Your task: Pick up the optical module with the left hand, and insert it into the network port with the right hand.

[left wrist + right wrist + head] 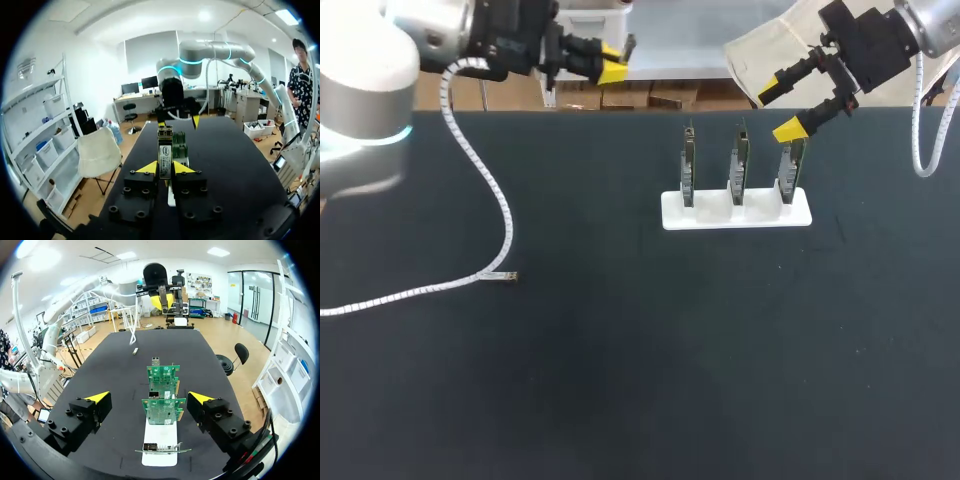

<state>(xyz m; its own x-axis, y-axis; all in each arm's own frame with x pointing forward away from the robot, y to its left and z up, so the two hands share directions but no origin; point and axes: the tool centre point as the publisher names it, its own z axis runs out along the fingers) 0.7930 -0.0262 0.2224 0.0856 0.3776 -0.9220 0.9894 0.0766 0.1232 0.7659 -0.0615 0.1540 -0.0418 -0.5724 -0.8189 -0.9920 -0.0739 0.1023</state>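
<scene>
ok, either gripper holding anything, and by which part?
Left gripper pinches the optical module at its near end, sides clamped. Right gripper open, holding nothing.

Blk table [640, 380] — white cable [506, 215] on top

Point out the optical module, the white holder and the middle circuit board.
optical module [165, 152], left wrist view, its labelled middle.
white holder [710, 217], head view, bare front edge.
middle circuit board [738, 168], head view, its upright edge.
</scene>
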